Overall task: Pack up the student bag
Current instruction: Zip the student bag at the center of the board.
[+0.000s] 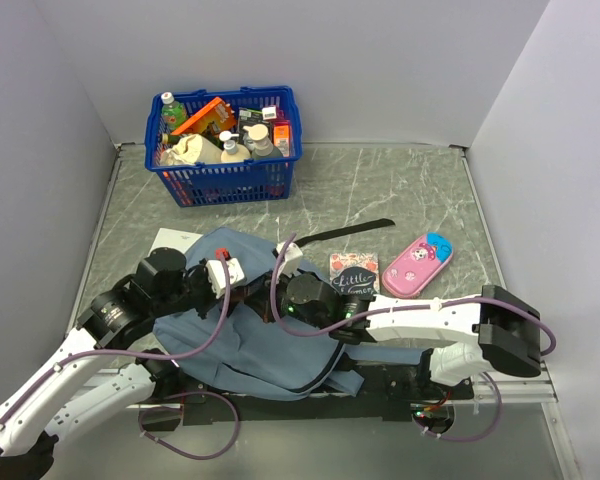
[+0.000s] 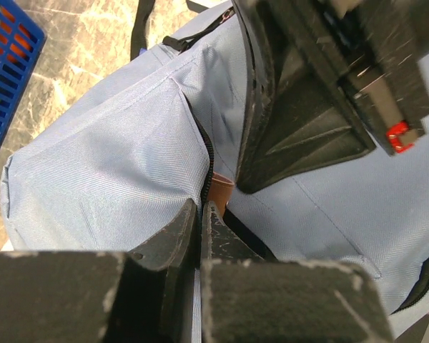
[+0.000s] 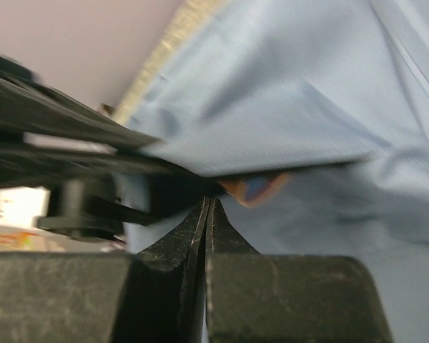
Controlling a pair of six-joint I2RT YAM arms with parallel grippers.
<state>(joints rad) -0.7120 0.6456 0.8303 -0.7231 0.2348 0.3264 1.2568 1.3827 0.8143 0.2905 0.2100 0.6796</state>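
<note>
Top external shows one student bag (image 1: 250,350) lying flat on the bench (image 1: 400,190), directly beneath two pairs of jaws that meet over its upper middle. On the wrist views the left jaws are clenched, tips at the bag's dark zipper line. The right jaws are clenched too, tips under a raised fabric fold. Whether either pinches cloth I cannot tell. Beyond the jaws stands one blue basket (image 1: 225,185). To their right lie one small book (image 1: 354,272) and one pink pencil case (image 1: 418,266).
</note>
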